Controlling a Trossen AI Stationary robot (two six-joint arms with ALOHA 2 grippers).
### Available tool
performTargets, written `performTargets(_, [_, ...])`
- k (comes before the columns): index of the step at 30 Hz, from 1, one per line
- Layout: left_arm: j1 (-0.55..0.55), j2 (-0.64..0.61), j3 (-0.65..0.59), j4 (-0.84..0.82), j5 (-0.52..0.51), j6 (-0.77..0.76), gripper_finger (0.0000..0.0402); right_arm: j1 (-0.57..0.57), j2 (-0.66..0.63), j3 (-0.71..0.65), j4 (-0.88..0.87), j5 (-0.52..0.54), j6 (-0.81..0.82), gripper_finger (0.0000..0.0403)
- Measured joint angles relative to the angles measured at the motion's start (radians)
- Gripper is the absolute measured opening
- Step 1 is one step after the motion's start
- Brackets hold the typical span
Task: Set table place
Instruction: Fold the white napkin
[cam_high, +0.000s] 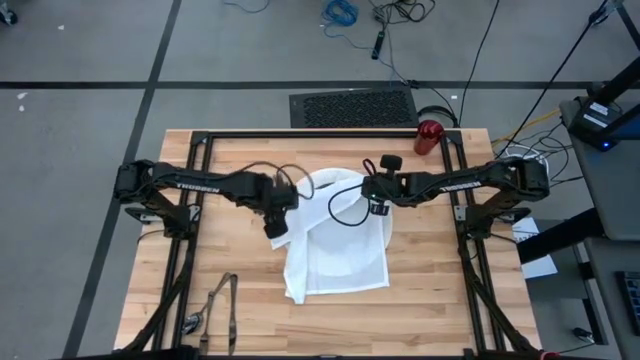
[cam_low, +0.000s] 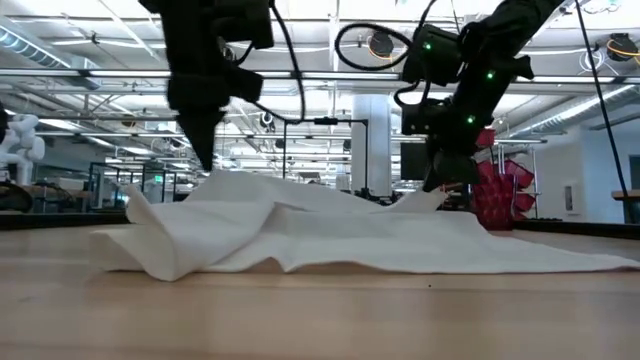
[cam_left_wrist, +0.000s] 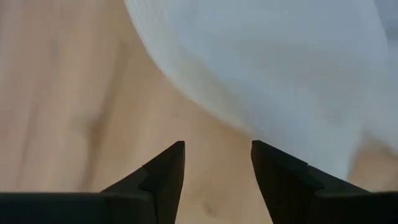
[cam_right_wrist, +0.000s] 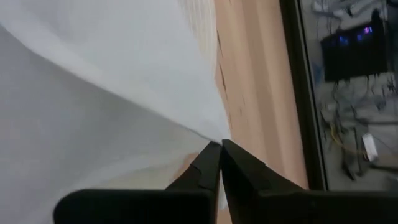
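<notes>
the white napkin lies rumpled across the middle of the bench. the right end effector is pressed together, pinching a napkin edge. the left end effector hangs spread just beside the cloth's other side.

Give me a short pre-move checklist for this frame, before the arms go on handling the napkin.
1. Right claw shut on the napkin edge: ok.
2. Left claw open, nothing between its fingers: ok.
3. Left claw over bare table just off the cloth, not on it: not ok for a two-claw pull.
4. Napkin flat: not ok, rumpled and folded over.
5. Plate uncovered: not ok, mostly under the cloth.
6. Red cup away from both arms, at the table's far edge: ok.
</notes>
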Motion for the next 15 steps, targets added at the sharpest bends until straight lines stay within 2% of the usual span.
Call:
performTargets(4, [-0.074, 0.0, 0.0, -0.14, 0.005, -0.141, 0.0173, -0.002, 0.0, 0.0, -0.057, 0.005, 0.038, 0.0])
performTargets(7, [-0.15, -0.002, 0.0, -0.18, -0.004, -0.27, 0.0173, -0.002, 0.0, 0.0, -0.068, 0.004, 0.054, 0.0])
performTargets(12, [-0.323, -0.002, 0.0, -0.104, -0.062, -0.34, 0.0173, -0.002, 0.0, 0.0, -0.069, 0.002, 0.074, 0.0])
performTargets(15, [-0.419, -0.002, -0.016, 0.008, -0.144, -0.339, 0.0173, -0.003, 0.0, 0.0, -0.069, 0.002, 0.075, 0.0])
